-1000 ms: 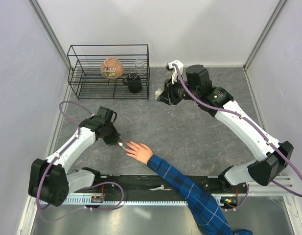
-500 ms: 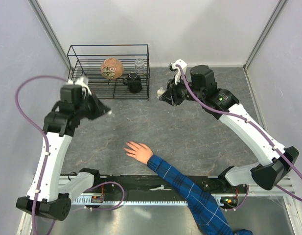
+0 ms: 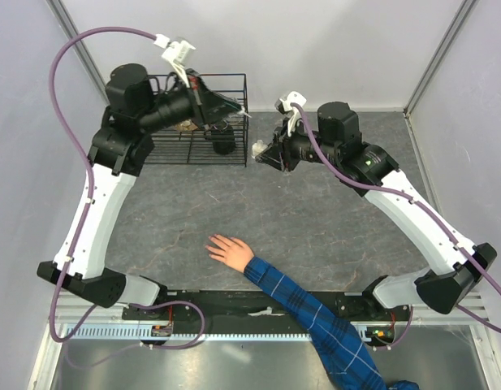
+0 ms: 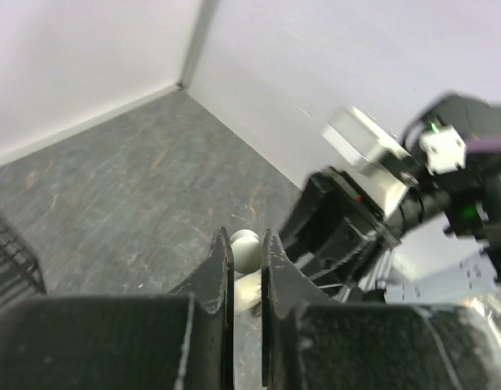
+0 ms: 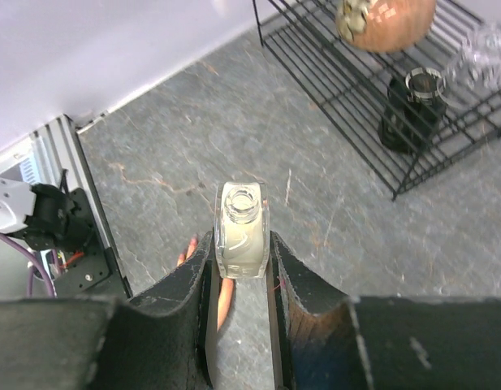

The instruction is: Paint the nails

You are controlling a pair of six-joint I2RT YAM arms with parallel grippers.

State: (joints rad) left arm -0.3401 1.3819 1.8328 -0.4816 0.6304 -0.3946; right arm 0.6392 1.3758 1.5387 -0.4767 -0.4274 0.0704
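Observation:
A bare hand [image 3: 231, 251] with a blue plaid sleeve [image 3: 315, 318] lies flat on the grey table, fingers pointing left. Its nails [image 3: 212, 242] are too small to make out. High above the wire rack, my left gripper [image 3: 236, 109] [image 4: 244, 245] is shut on a small white cap [image 4: 245, 250]. It points at my right gripper [image 3: 263, 153] [image 5: 240, 244], which is shut on a clear bottle [image 5: 242, 231] of pale liquid with its neck uncovered. In the right wrist view, fingers of the hand [image 5: 226, 297] show far below the bottle.
A black wire rack [image 3: 136, 130] stands at the back left, holding a brown round pot [image 5: 386, 19], a black jar [image 3: 222, 138] and a clear glass piece [image 5: 480, 58]. White walls close in the back and both sides.
My left arm has swung from the hand's fingertips up and back, over the rack and towards the bottle. My right gripper has shifted a little left. The hand has stayed put.

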